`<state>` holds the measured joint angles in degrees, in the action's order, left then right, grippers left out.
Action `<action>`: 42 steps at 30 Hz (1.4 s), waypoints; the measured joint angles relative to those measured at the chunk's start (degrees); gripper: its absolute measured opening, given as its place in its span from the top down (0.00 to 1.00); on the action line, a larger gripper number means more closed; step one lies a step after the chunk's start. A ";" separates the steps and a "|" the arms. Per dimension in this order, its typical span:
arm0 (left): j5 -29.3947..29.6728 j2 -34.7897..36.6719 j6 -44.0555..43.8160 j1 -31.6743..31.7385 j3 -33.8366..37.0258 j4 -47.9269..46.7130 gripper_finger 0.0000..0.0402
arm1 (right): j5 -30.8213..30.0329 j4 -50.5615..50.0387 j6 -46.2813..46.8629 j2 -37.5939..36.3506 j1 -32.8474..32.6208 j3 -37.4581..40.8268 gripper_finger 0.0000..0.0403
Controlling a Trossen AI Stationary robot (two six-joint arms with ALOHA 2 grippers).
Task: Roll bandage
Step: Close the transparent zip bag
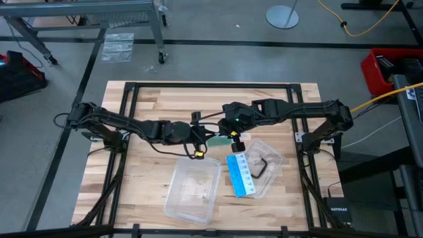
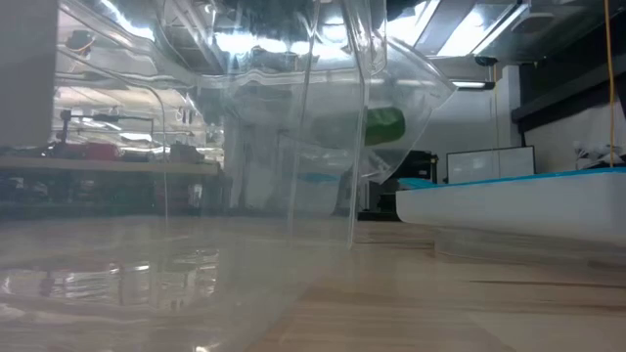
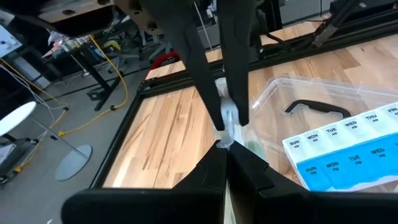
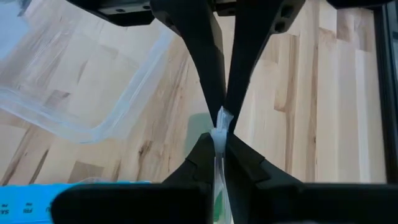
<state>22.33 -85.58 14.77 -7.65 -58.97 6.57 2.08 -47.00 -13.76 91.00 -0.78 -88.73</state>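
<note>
The dark green bandage (image 2: 383, 125) sits inside a crumpled clear plastic wrapper (image 2: 416, 93) that hangs above the middle of the table. In the high view it shows as a green patch (image 1: 218, 140) between the two arms. My left gripper (image 1: 210, 136) comes from the table's left and my right gripper (image 1: 229, 135) from the right. The two meet tip to tip, both shut on the wrapper's top. Neither touches the green fabric itself. My left gripper pinches the wrapper's crumpled upper edge (image 3: 226, 138) between its two fingertips, coming nearly level from the table's left. The wrapper is lifted clear of the table and hangs below the fingers. My right gripper pinches the same bunched upper edge (image 4: 219, 133) between its fingertips, slanting down from the table's right, right against the left gripper's tips. The clear plastic runs down between its fingers, with green (image 4: 215, 200) showing inside it.
A clear plastic bin (image 1: 192, 188) stands near the front edge, left of centre. To its right a blue-and-white weekday pill box (image 1: 240, 175) overlaps the left edge of a clear tray that holds a black hook-shaped piece (image 1: 261, 165). Bare wood lies at the far side.
</note>
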 joint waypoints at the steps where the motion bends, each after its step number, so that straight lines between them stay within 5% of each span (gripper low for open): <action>1: 0.07 0.00 0.04 -0.17 0.00 0.00 1.00 | -0.02 -0.01 0.00 0.00 0.00 0.01 0.95; 19: 2.46 0.02 -0.09 -0.65 -0.01 -1.34 1.00 | -2.73 -2.52 0.02 0.00 0.04 0.00 0.95; 27: 2.67 0.04 -10.20 -0.65 -0.01 -1.46 0.99 | -2.68 -2.71 0.02 0.00 0.04 0.00 0.95; 42: 2.79 0.07 -12.26 0.12 -0.01 -0.83 0.64 | -2.55 -2.51 0.00 0.00 0.04 0.00 0.95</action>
<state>25.12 -85.52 2.51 -7.53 -58.98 5.74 -0.47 -49.52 -13.76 91.00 -0.73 -88.73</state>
